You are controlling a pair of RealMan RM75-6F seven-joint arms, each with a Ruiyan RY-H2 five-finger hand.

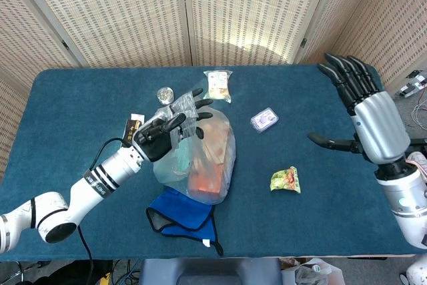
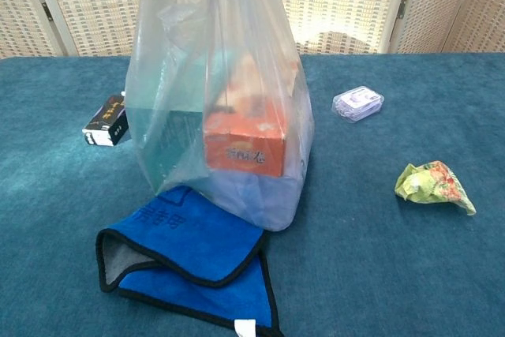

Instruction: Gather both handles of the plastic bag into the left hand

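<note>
A clear plastic bag (image 1: 203, 155) (image 2: 217, 92) stands upright mid-table with an orange box (image 2: 245, 141) and a teal box inside. My left hand (image 1: 163, 133) holds the bag's handles (image 1: 181, 113) bunched at its top, fingers nearly straight through them. The bag top runs out of the chest view, so the hand is hidden there. My right hand (image 1: 370, 121) is raised at the far right, well clear of the bag, fingers spread and holding nothing.
A blue cloth (image 1: 181, 213) (image 2: 185, 254) lies partly under the bag's front. A crumpled green wrapper (image 1: 285, 179) (image 2: 432, 183), a small clear case (image 1: 264, 119) (image 2: 358, 103), a snack packet (image 1: 217, 85), a small round jar (image 1: 165, 93) and a black box (image 2: 106, 122) lie around.
</note>
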